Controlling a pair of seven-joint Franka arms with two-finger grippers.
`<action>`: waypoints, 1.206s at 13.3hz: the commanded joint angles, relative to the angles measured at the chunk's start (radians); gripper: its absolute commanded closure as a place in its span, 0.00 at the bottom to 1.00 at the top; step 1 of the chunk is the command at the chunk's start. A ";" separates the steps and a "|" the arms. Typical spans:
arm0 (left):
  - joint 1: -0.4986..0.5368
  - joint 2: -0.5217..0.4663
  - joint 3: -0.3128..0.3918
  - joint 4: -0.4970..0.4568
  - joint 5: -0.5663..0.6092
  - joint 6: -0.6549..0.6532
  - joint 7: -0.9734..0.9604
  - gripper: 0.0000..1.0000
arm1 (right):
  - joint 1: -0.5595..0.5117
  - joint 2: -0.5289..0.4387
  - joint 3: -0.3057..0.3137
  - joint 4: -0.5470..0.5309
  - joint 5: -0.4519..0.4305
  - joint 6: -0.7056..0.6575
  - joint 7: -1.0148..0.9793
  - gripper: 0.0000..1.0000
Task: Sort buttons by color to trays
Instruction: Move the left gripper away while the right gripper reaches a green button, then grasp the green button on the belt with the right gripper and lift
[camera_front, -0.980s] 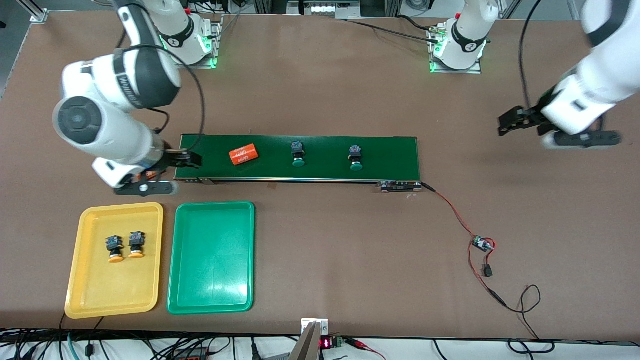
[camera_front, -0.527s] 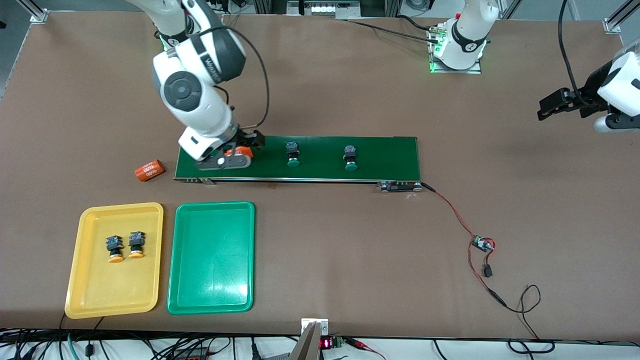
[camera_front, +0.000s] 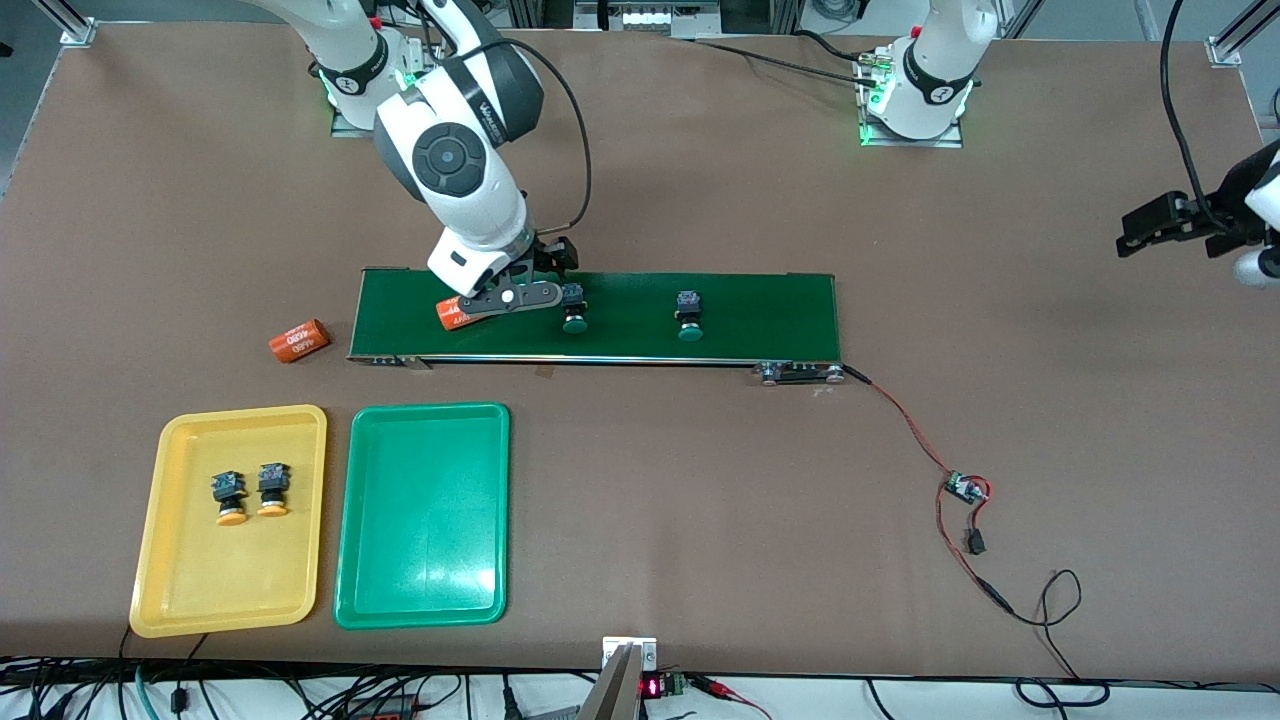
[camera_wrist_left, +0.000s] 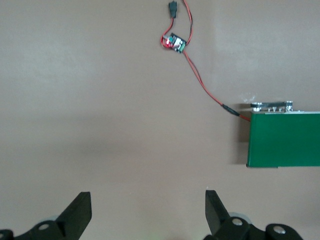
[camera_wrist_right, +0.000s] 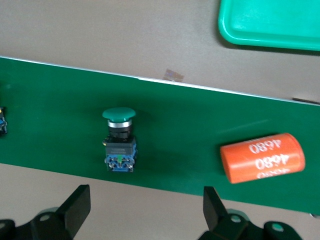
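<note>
Two green buttons (camera_front: 573, 309) (camera_front: 688, 318) stand on the dark-green belt (camera_front: 770, 310). Two yellow-orange buttons (camera_front: 229, 497) (camera_front: 271, 489) sit in the yellow tray (camera_front: 180, 590). The green tray (camera_front: 422, 560) beside it holds nothing. My right gripper (camera_front: 553, 258) is open and empty over the belt's edge by the nearer-to-it green button, which shows in the right wrist view (camera_wrist_right: 120, 140) just ahead of the right gripper (camera_wrist_right: 145, 200). My left gripper (camera_front: 1130, 232) is open and empty over bare table at the left arm's end, as the left wrist view (camera_wrist_left: 146, 200) shows.
One orange "4680" cylinder (camera_front: 455, 316) lies on the belt, partly under the right hand, and shows in the right wrist view (camera_wrist_right: 262, 157). Another cylinder (camera_front: 299, 340) lies on the table off the belt's end. A small circuit board (camera_front: 966, 488) with red wires lies near the belt's other end.
The right gripper moved along the belt to the green button. Belt items drifted toward the right arm's end. The left arm drew outward.
</note>
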 joint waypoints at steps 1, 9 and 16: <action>-0.002 0.029 -0.014 0.057 0.024 -0.006 0.009 0.00 | 0.021 0.030 -0.001 -0.007 -0.024 0.051 -0.014 0.00; -0.050 0.020 -0.002 0.031 0.007 0.000 0.012 0.00 | 0.013 0.122 -0.002 -0.007 -0.027 0.122 -0.014 0.00; 0.004 -0.063 -0.097 -0.126 0.010 0.117 0.009 0.00 | -0.011 0.148 -0.002 -0.038 -0.024 0.131 0.000 0.00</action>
